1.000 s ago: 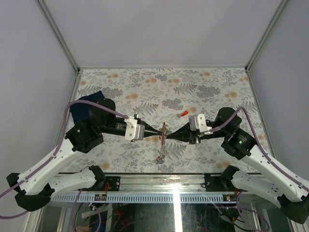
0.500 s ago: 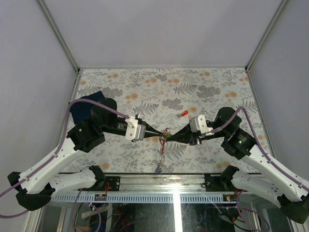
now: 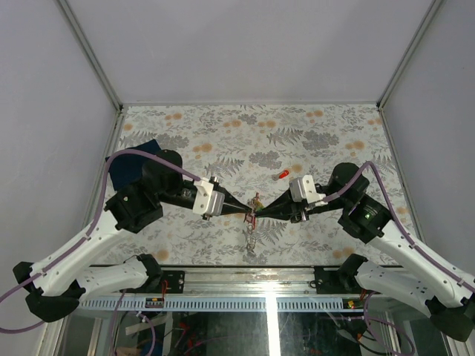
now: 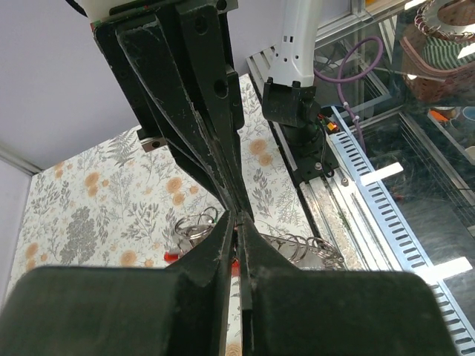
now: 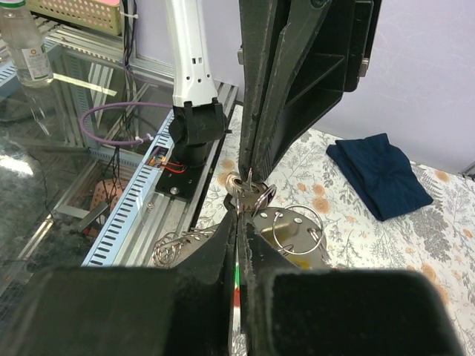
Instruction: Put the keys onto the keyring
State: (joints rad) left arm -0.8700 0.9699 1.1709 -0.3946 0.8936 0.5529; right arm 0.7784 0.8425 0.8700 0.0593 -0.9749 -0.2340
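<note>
My two grippers meet tip to tip above the middle of the table, the left gripper (image 3: 247, 211) and the right gripper (image 3: 257, 213), both shut. The keyring (image 3: 253, 202) hangs between them; its flat grey fob (image 5: 291, 239) and a thin metal ring (image 5: 297, 230) show in the right wrist view. The left gripper (image 4: 237, 216) pinches the keyring, with red showing between its fingers. Shut on a key with a green and red tag, the right gripper (image 5: 239, 206) has metal keys (image 5: 251, 193) bunched just past its tip. A coil of rings (image 3: 250, 239) dangles below. One red-tagged key (image 3: 283, 175) lies on the table.
A dark blue cloth (image 3: 141, 150) lies at the table's left, partly under my left arm, and also shows in the right wrist view as the cloth (image 5: 378, 176). The metal rail (image 3: 267, 285) runs along the near edge, close below the grippers.
Both grippers stay shut and tip to tip, shifted slightly. The dangling bunch below them has swung and now hangs shorter than half a second ago.
</note>
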